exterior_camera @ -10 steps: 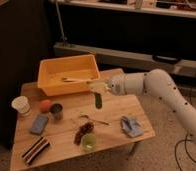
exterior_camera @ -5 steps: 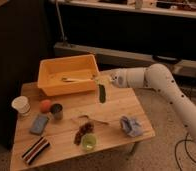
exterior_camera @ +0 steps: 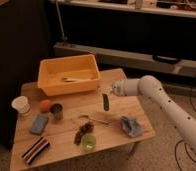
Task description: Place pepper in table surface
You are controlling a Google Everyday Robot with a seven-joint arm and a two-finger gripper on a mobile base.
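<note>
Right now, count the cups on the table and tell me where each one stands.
3. White cup at the left edge; dark metal cup beside the orange fruit; light-green cup near the front edge. The gripper hangs over the middle with the pepper. None seems hidden.

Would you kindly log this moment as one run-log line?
gripper: above table surface, beside yellow tub | pepper: hanging upright under gripper | placement: not yet done

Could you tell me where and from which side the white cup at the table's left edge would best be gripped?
Probably across its side wall, near the middle. The white cup stands upright, mouth up, and tapers downward. Come from the table's left edge or from above: the orange ball sits close on the other side. The gripper hangs over the table surface by the pepper.
</note>
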